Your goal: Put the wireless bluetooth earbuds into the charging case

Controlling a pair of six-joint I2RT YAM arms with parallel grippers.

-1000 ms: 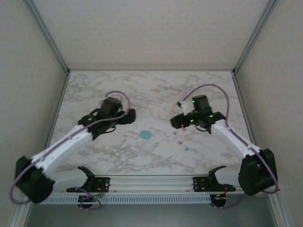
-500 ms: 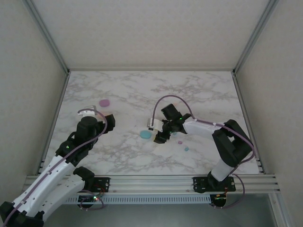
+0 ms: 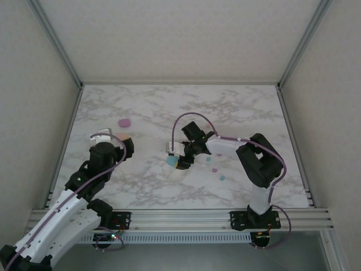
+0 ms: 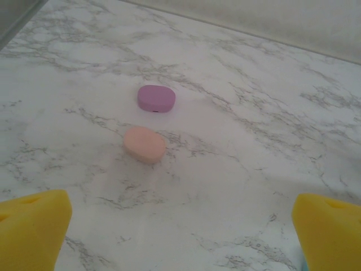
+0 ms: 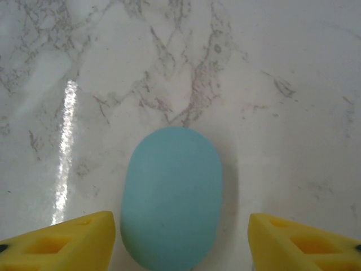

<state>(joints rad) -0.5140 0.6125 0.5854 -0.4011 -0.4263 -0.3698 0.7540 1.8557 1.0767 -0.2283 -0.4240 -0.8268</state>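
Note:
A teal oval charging case [image 5: 172, 197] lies closed on the marble, and my right gripper [image 5: 180, 251] stands open astride its near end. The left yellow finger [image 5: 62, 243] is almost against the case; the right one stands well off it. From above, that gripper [image 3: 179, 159] sits at the teal case [image 3: 171, 161]. Tiny earbuds lie just right of it: a teal one [image 3: 208, 158], a pink one [image 3: 215, 169] and another teal one [image 3: 222, 178]. My left gripper [image 4: 180, 240] is open and empty, short of a peach case [image 4: 145, 144] and a purple case [image 4: 156, 98].
From above, the purple case [image 3: 124, 122] and the peach case [image 3: 122, 136] lie at the left of the marble table [image 3: 237, 107], the peach one right at my left gripper [image 3: 125, 145]. Walls and metal posts close in three sides.
My right arm has swung left and down onto the teal case. My left arm has drawn back from mid-table to the near left, and now faces the peach and purple cases.

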